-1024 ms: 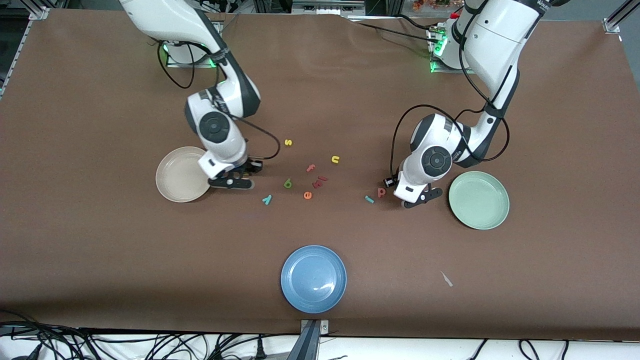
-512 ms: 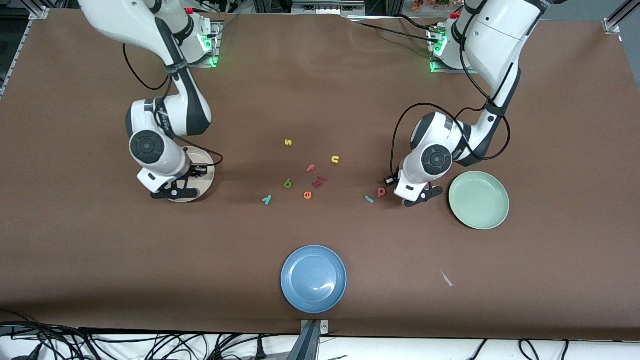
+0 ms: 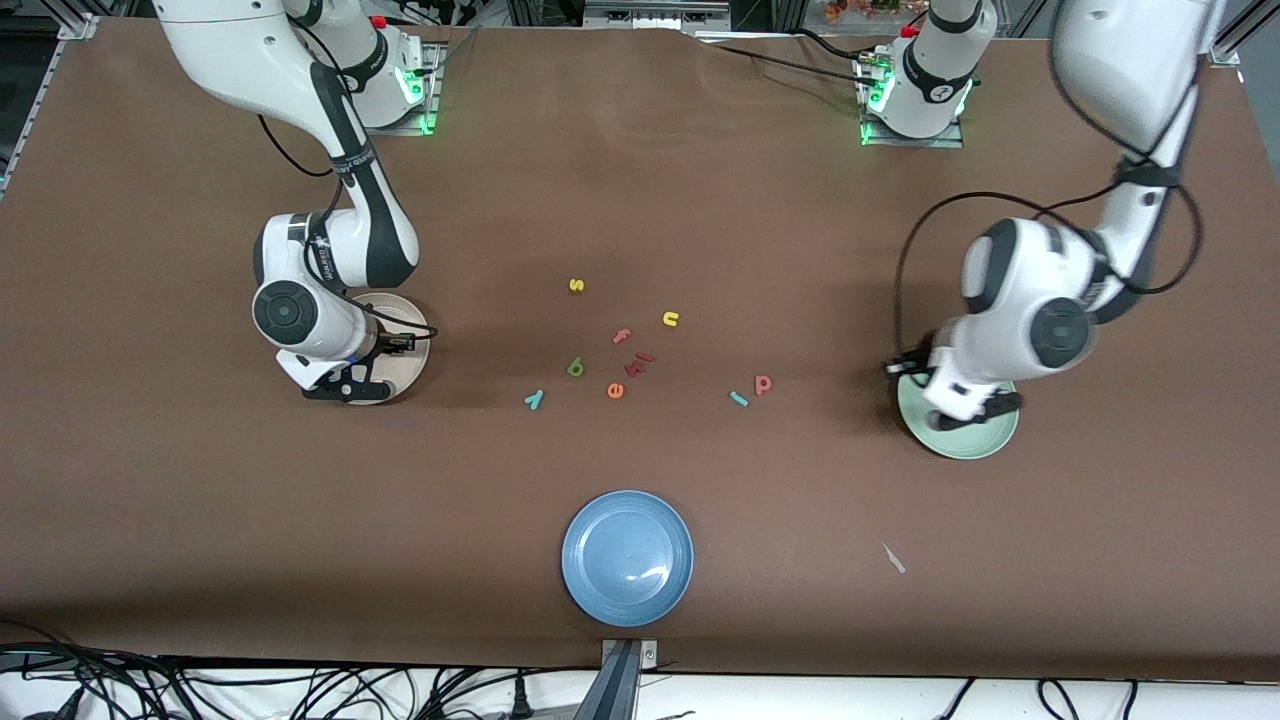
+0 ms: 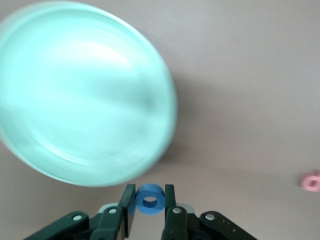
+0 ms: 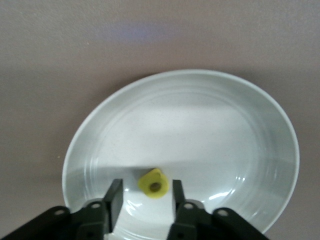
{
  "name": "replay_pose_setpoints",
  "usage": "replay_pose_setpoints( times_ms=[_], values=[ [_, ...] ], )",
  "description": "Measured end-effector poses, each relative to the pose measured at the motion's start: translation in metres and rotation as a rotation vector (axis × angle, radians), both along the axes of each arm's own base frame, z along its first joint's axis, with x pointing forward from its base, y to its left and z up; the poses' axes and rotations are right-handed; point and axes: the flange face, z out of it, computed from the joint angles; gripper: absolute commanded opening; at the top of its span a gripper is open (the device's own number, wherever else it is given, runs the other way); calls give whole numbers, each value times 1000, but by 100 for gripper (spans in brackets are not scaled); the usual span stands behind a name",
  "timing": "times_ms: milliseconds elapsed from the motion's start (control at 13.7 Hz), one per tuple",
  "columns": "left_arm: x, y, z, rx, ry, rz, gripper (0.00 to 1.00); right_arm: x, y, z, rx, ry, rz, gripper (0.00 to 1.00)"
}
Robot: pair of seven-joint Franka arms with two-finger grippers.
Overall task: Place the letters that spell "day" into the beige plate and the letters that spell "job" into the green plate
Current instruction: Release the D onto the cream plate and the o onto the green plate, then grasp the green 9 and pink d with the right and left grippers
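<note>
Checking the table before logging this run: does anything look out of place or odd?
Only one stray: a small pale scrap lies on the table, nearer the front camera than the green plate. Plates sit flat; loose letters are merely scattered between them.

Even overhead light; left wrist view motion-blurred; glare on blue plate (image 3: 650,577).
</note>
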Motion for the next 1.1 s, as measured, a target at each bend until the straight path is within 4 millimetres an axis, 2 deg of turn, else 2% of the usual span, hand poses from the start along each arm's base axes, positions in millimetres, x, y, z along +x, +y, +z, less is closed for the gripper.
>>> replay_pose_setpoints(
  times_ms=[146, 220, 293, 366, 512, 659, 732, 878, 1098],
  values=[
    [-3, 70, -13, 42, 11, -69, 12, 5, 15, 9, 16, -17, -6, 100],
    [-5, 100, -23, 47, 18, -90, 15, 7, 31, 15, 26, -28, -32, 100],
    [-6, 121, -36, 38, 18, -101, 21, 8, 52, 23, 32, -43, -81, 100],
    [-5, 132, -48, 29, 22, -106, 21, 8, 75, 30, 34, -57, -143, 100],
    [0, 131, -64, 18, 26, -114, 21, 6, 118, 42, 37, -86, -277, 100],
    [7, 122, -64, 14, 16, -127, 21, 9, 151, 49, 36, -112, -419, 99],
    [11, 120, -60, 11, 5, -125, 25, 11, 165, 48, 37, -117, -478, 97],
    [16, 119, -55, 0, -10, -112, 99, 14, 197, 38, 48, -115, -545, 92],
    [21, 115, -54, -3, -21, -109, 100, 19, 234, 8, 61, -127, -595, 71]
  ],
)
